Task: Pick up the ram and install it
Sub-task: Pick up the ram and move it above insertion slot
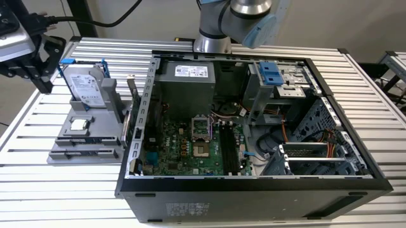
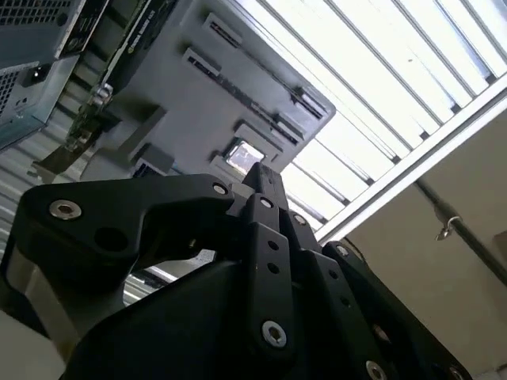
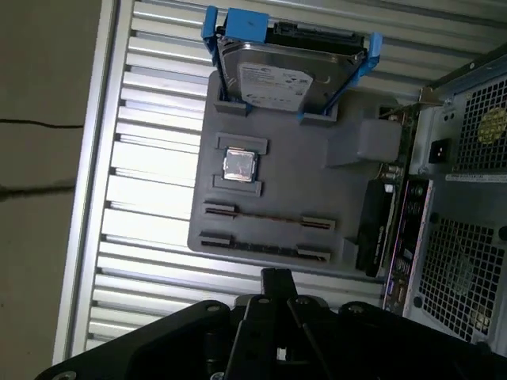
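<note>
The ram [image 3: 261, 246] is seen on edge in the grey tray [image 3: 348, 190] on the bench [image 3: 150, 182], beside the computer case [image 3: 463, 158]. Its long axis is set crosswise ahead of the fingers [image 3: 275, 279], which are pressed together, empty, and held apart from it.

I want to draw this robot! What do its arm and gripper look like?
The arm is silver-grey with a light blue round cap. The gripper is black, built of linked bars with shiny silver screws and thin black fingers. A black cable runs to the wrist.
</note>
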Motion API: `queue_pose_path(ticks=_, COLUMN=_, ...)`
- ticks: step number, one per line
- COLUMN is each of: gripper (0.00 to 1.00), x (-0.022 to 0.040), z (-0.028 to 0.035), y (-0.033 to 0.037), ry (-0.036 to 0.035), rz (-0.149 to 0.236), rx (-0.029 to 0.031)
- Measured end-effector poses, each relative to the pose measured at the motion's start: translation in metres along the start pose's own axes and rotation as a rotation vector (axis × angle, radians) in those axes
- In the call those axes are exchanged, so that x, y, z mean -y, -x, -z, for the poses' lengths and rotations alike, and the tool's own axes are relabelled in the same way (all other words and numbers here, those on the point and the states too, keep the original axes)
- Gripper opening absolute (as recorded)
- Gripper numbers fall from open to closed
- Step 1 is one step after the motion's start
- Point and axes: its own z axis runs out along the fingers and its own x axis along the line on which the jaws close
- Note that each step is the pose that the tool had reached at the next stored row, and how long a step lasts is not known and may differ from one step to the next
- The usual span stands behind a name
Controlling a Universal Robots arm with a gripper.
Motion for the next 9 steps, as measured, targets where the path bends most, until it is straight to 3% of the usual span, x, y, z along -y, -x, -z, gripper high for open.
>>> queue_pose_path(ticks=9, gripper=0.0, x=0.0, z=0.0, y=0.0, ry=0.0034, rz=0.164, rx=-0.0079)
